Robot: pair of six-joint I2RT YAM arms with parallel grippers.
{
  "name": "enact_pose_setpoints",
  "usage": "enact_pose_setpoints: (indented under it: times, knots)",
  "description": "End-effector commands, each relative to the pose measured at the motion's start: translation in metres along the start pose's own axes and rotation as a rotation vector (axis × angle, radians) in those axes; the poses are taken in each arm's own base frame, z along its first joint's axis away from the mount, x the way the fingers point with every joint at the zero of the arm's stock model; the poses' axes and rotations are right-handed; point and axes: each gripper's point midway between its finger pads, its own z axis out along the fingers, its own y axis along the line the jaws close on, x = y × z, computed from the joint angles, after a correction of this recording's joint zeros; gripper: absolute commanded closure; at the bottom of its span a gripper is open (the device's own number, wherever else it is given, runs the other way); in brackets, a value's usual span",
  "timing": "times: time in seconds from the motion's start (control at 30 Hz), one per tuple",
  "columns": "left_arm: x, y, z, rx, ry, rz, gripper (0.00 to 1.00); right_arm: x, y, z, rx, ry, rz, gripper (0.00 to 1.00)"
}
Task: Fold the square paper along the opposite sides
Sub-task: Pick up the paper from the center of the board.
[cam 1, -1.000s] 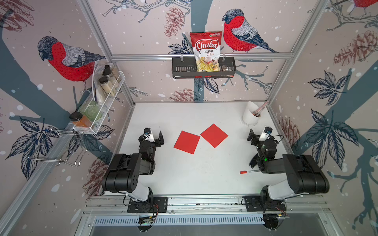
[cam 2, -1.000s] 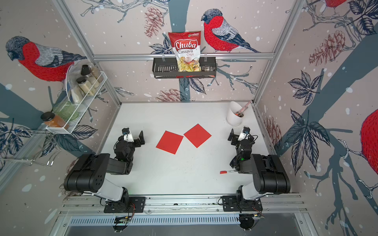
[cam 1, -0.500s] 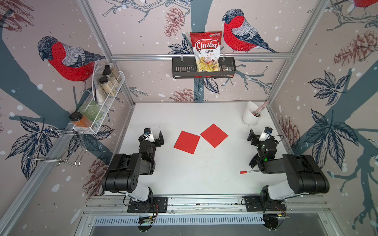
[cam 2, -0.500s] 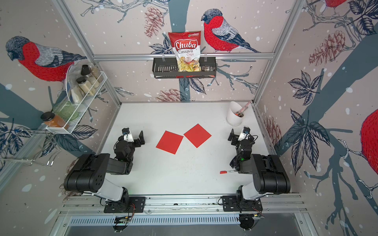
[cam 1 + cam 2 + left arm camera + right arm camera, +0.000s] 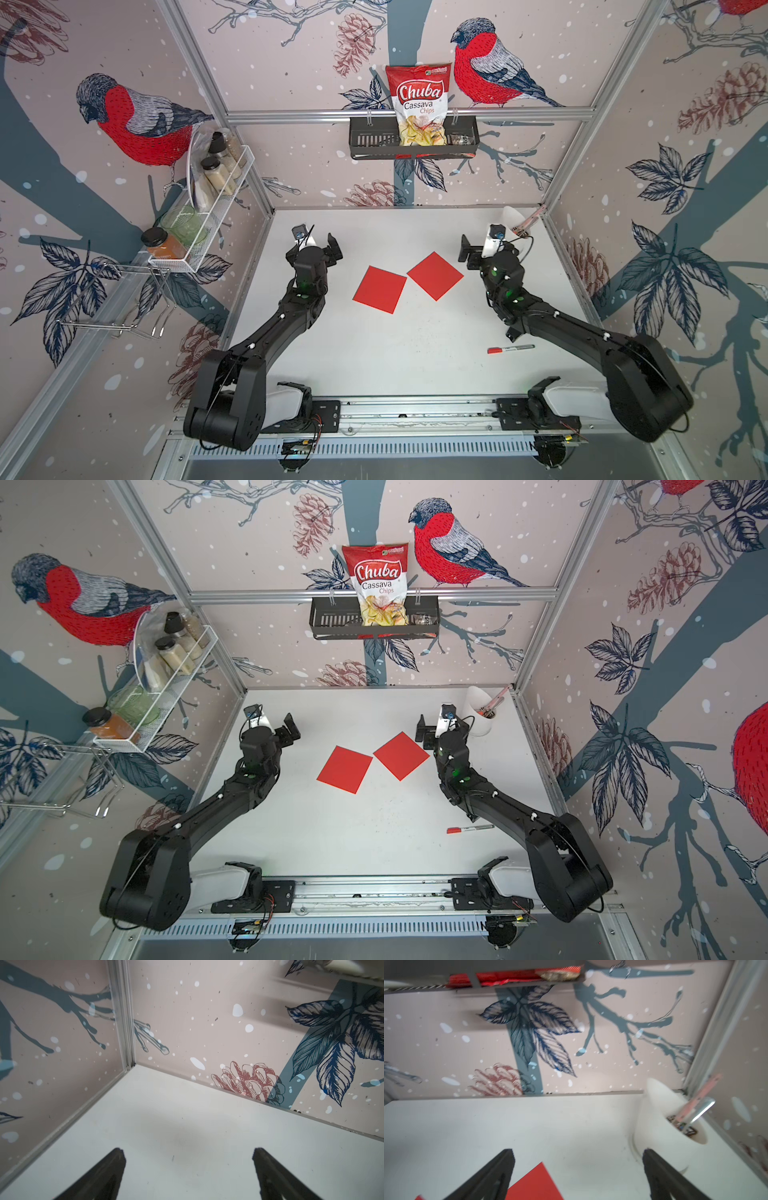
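Both the left jaws and the right jaws stand released, grasping nothing. Between them on the white desk (image 5: 395,353) lie two flat squares, corner to corner: first red paper square (image 5: 435,275) just beside the right jaws, second red paper square (image 5: 379,289) nearer the left jaws.

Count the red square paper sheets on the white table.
2. One red square paper sheet lies toward the left gripper; the other sheet toward the right gripper. None appears hidden.
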Motion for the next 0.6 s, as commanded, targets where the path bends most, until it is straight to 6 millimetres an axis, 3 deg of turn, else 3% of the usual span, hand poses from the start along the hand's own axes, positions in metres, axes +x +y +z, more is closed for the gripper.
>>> enact_pose_setpoints:
  times: [0.0,0.13,0.33,0.47,0.57]
  knots:
    - [0.092,-0.002,-0.002,0.003,0.407,-0.053,0.02,0.049,0.036,0.002,-0.141,0.241,0.135,0.0]
    - [0.136,-0.012,0.003,0.045,0.566,-0.083,0.03,0.068,0.062,0.015,-0.232,0.317,0.205,0.0]
    - [0.166,-0.025,0.017,0.082,0.671,-0.107,0.03,0.12,0.083,0.057,-0.22,0.468,0.218,0.0]
    - [0.18,-0.041,0.023,0.118,0.744,-0.112,0.06,0.148,0.078,0.079,-0.193,0.535,0.242,0.0]
    - [0.188,-0.046,0.017,0.127,0.765,-0.105,0.07,0.16,0.067,0.089,-0.165,0.564,0.263,0.0]
